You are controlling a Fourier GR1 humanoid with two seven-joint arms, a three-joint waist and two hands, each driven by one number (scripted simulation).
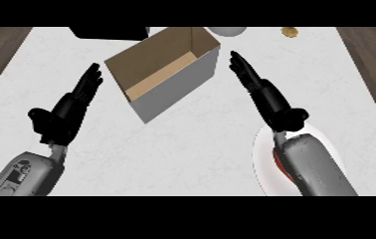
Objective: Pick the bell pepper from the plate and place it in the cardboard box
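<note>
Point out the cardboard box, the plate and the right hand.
cardboard box (158,63): head view, on its brown inner floor.
plate (263,156): head view, on its bare white left rim.
right hand (266,94): head view, on the back of the hand.

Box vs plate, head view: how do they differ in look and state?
The box is brown cardboard with tall grey-looking outer walls, open on top, angular; the plate is white, flat and round. The box sits in full view at the counter's middle, between the hands; the plate lies at the lower right, largely hidden under the right forearm. The box shows nothing inside; the plate shows a sliver of something red. Both rest on the white counter.
</note>
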